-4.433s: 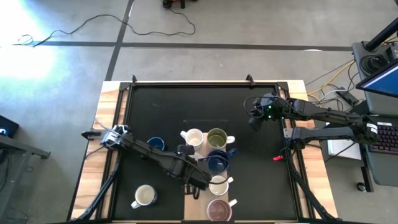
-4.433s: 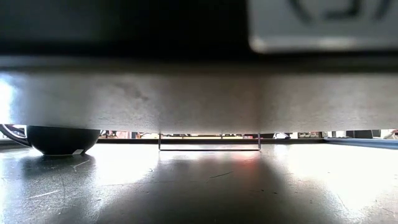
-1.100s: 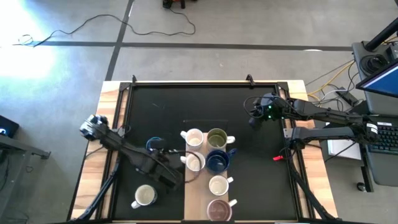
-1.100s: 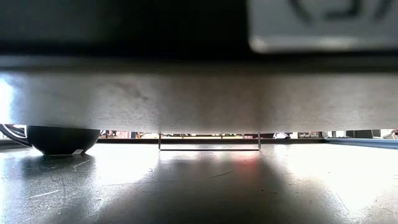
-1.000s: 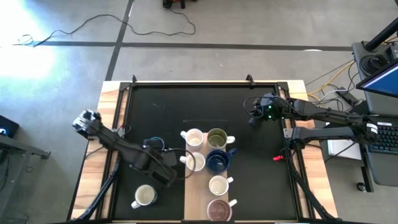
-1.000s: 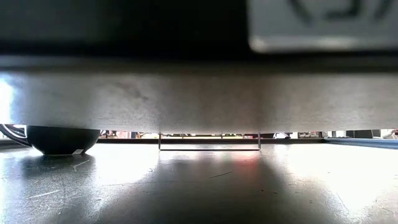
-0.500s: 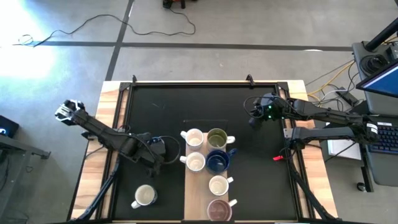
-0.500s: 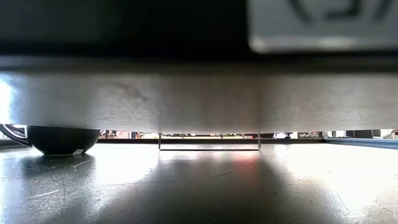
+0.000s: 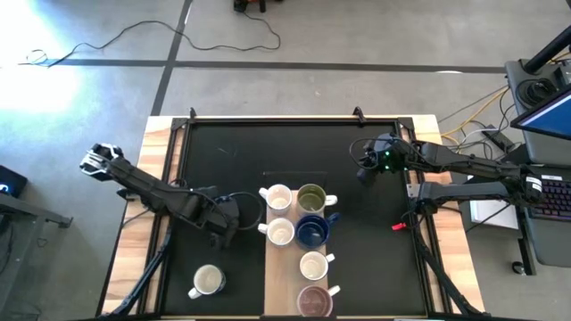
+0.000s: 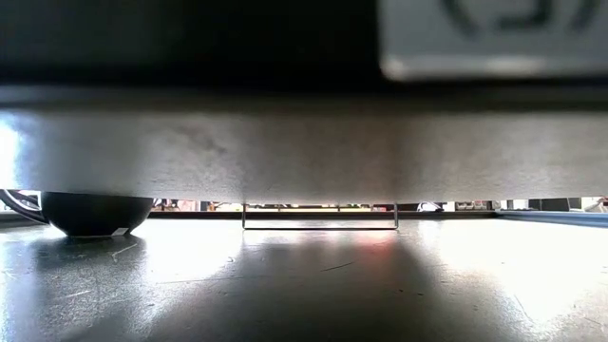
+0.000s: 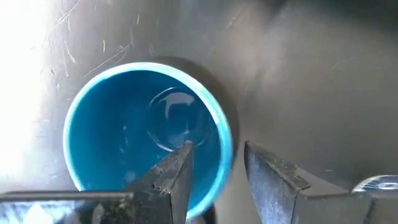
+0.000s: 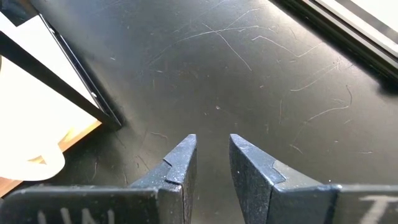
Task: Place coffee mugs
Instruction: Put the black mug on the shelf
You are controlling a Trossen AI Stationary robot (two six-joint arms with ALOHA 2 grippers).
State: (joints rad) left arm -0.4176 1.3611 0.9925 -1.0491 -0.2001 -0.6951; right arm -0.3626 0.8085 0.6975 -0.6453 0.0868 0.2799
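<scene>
Six mugs stand upright in two rows on a light wooden strip (image 9: 275, 276): white (image 9: 278, 198), olive green (image 9: 311, 198), white (image 9: 280, 233), dark blue (image 9: 312, 232), white (image 9: 313, 265) and maroon-inside (image 9: 314, 300). Another white mug (image 9: 207, 281) stands on the black mat near the left near corner. My left gripper (image 9: 225, 223) hangs open above a blue mug (image 11: 143, 124), pointing down. One finger (image 11: 177, 177) is over its hollow, the other (image 11: 267, 180) outside its rim (image 11: 225, 146). My right gripper (image 9: 364, 176) waits at the right, far side, open by a narrow gap (image 12: 211, 146).
The black mat (image 9: 232, 152) lies inside a raised frame on a wooden table. The wooden strip lies close to the right gripper. A grey bar (image 10: 304, 142) fills most of the low view, and a dark round base (image 10: 90, 214) shows at its left.
My left gripper has drawn back from the near white mug in the left row, moving toward the table's left and far side until it is over the blue mug. That white mug stays upright on the strip. The right arm has kept still.
</scene>
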